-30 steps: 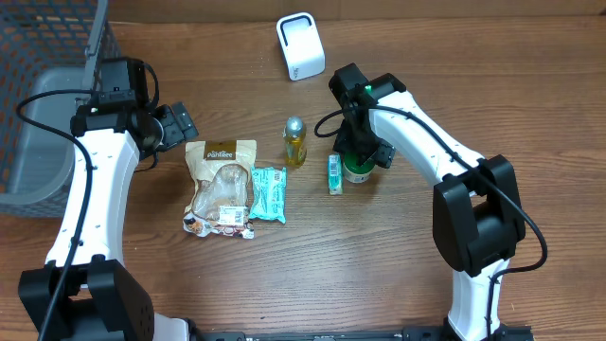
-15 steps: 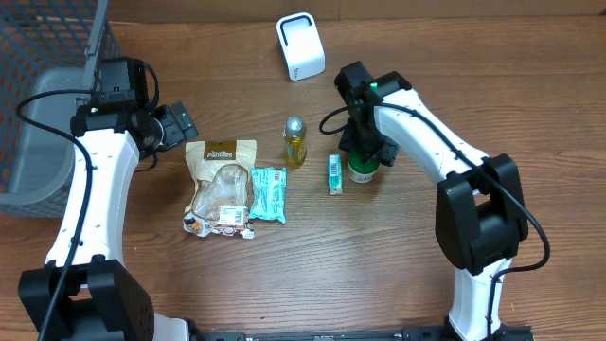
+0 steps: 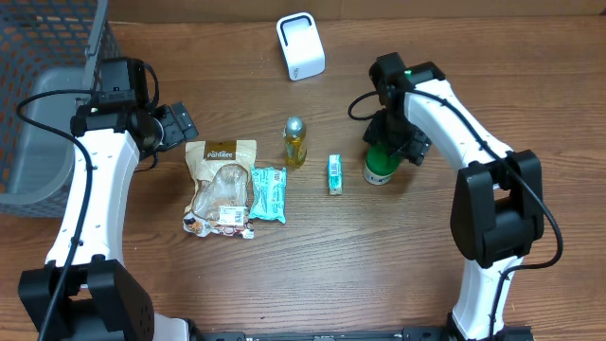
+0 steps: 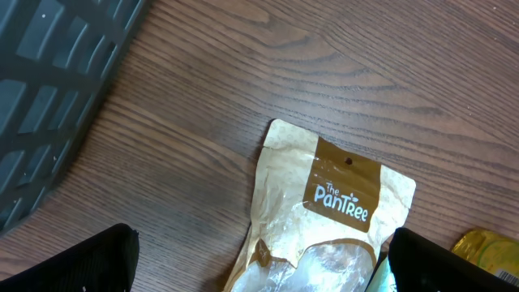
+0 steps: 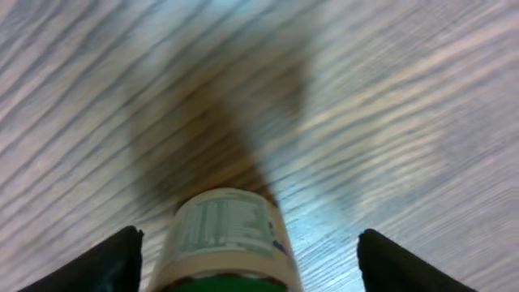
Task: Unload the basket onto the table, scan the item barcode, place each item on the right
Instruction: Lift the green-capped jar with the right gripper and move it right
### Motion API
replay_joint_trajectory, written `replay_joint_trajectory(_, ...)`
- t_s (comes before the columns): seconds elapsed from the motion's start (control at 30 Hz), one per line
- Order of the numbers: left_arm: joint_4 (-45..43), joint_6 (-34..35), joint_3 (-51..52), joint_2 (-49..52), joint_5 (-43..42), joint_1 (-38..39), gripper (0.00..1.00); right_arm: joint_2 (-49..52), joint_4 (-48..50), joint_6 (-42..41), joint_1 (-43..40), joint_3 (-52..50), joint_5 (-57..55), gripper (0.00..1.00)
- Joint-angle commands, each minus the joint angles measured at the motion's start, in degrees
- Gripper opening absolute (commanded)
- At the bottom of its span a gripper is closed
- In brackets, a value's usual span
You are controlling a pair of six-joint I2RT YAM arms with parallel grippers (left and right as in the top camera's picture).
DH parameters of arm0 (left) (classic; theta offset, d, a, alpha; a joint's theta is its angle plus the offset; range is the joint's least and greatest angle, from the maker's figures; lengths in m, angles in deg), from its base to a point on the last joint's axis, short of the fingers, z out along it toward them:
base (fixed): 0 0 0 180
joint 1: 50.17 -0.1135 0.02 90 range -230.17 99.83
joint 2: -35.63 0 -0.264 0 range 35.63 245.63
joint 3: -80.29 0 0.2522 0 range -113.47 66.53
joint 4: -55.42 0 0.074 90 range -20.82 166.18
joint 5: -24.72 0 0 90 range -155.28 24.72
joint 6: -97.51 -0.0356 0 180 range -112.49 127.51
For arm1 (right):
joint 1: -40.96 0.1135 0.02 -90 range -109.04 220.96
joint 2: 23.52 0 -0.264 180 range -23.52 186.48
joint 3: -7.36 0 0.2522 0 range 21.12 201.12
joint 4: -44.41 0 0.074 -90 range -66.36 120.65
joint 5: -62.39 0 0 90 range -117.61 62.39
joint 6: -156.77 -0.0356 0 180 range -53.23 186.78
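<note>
- The far edge of the tabletop runs well beyond the pouch, and the white scanner stands just inside that edge.
- A dark mesh basket and a gray bin close off the side of the pouch toward the left arm.
- Bare wood lies open between the pouch and the scanner. More lies on the near side of the pouch, toward the arm bases.
- 4 items sit in a loose row from the pouch toward the right arm.
  - A teal packet touches the pouch's edge.
  - A yellow bottle with a silver cap comes next.
  - A small teal box follows it.
  - The green-and-white bottle is last and farthest from the pouch.
- The green-and-white bottle stands upright on the tabletop, well apart from the pouch, with open wood beyond it.
- The right fingers are spread wide to either side of this bottle. 1 finger shows a clear gap, and the other is close beside the bottle without clamping it.
- The left fingers are spread fully apart and hold nothing. They hang over the pouch's top corner, on its basket side.
- The pouch's brown band reads "The PanTree" in white.
- The green-and-white bottle's label carries fine print, too blurred to read.
- Writing on the teal packet and the small teal box is too small to make out.
</note>
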Motion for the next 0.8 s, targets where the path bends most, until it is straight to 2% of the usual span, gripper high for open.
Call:
replay_joint_trajectory(0.0,-0.1,-0.4,-0.7,-0.6,-0.3,0.1,0.99,-0.1,-0.3,0.2,0.0,-0.6,2.7,1.00)
replay_joint_trajectory(0.27,-0.1,-0.4,-0.7,-0.6,-0.3,0.1,1.00,-0.1,-1.7,-0.5,2.6,-1.6,5.9,1.00)
replay_joint_trajectory(0.47,-0.1,-0.4,-0.7,-0.6,-0.3,0.1,0.99,-0.1,-1.1,-1.7,4.5,-2.4,3.8,0.99)
replay_joint_trajectory(0.53,-0.1,-0.4,-0.7,-0.6,-0.3,0.1,1.00,-0.1,-1.1,-1.6,4.4,-2.4,1.8,0.95)
replay_joint_trajectory(0.67,-0.1,-0.4,-0.7,-0.6,-0.3,0.1,1.00,-0.1,-0.9,-1.7,4.4,-2.4,1.0,0.79)
replay_joint_trajectory(0.77,-0.1,-0.4,-0.7,-0.6,-0.3,0.1,1.00,-0.1,-0.8,-1.6,4.4,-2.4,1.0,0.75)
